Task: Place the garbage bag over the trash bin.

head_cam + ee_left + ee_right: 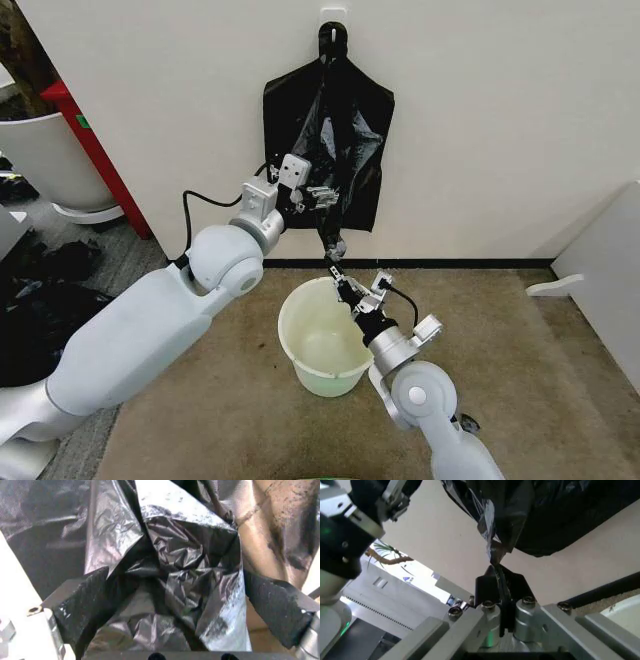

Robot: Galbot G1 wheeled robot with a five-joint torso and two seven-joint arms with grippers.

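Head view shows both arms raised toward a white wall [480, 120], where a flat black bag [290, 110] gathered to a point hangs from a hook [333, 22]. In front of that hanging bag, the garbage bag [340, 150] droops as a crinkled, glossy strip of black film, running down from near the hook to a narrow twisted tail just above the trash bin [320, 340]. The left gripper [322, 193] reaches in from the left at about the middle of the strip; in the left wrist view its two dark fingers [80, 600] stand apart on either side of the bunched film, with the plastic lying between them, so the jaws are spread rather than pinched. The right gripper [340, 275] points upward from below, and its tips meet on the bag's lower tail; the right wrist view shows the fingers [487, 587] pressed together with the thin end of the garbage bag [492, 551] caught between them. The trash bin stands upright on the brown carpet [200, 420] near the wall's black skirting, directly below the two grippers, its mouth open and the bag hanging above its rear rim, not draped over it. A larger white tub [45, 150] sits well apart at the left edge, beside a red post [95, 150].
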